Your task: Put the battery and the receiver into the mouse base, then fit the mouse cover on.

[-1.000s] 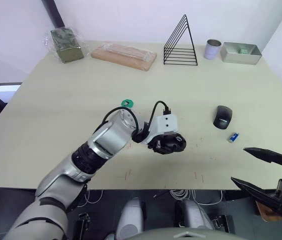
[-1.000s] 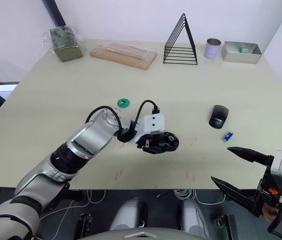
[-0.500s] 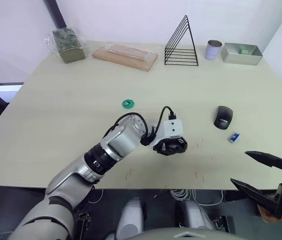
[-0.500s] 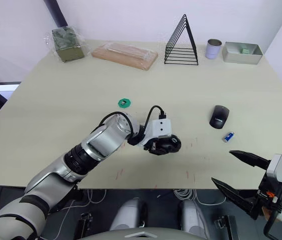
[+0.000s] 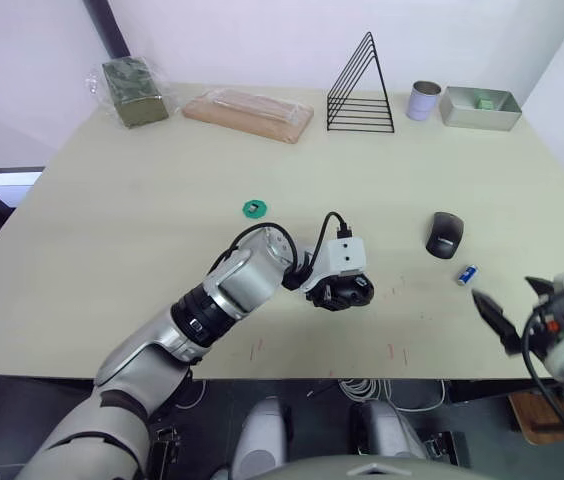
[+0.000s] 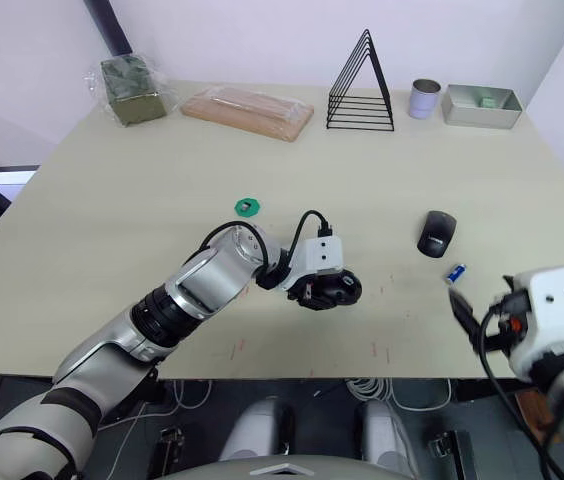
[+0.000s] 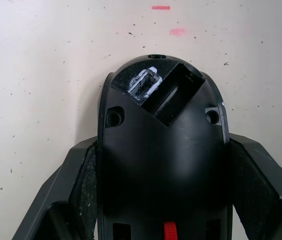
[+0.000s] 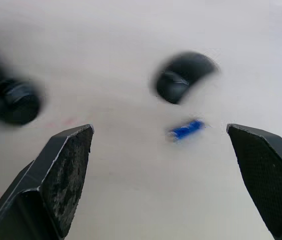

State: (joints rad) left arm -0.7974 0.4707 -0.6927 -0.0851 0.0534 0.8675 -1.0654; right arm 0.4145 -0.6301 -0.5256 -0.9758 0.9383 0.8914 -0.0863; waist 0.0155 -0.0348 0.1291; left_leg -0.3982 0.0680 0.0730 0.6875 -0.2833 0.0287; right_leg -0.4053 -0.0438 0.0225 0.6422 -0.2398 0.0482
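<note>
My left gripper (image 7: 162, 200) is clamping the mouse base (image 7: 162, 150); right gripper (image 8: 163, 165) spread wide, nearing the battery (image 8: 186, 129) (mouse cover (image 5: 445, 234) unfitted).

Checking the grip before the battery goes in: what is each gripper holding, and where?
The left gripper clamps the mouse base by its two sides. The right gripper is open, holding nothing.

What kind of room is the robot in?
Probably a lab or test room: one big plain table by a white wall, with a taken-apart mouse base, a battery and a wire rack laid out for practice.
</note>
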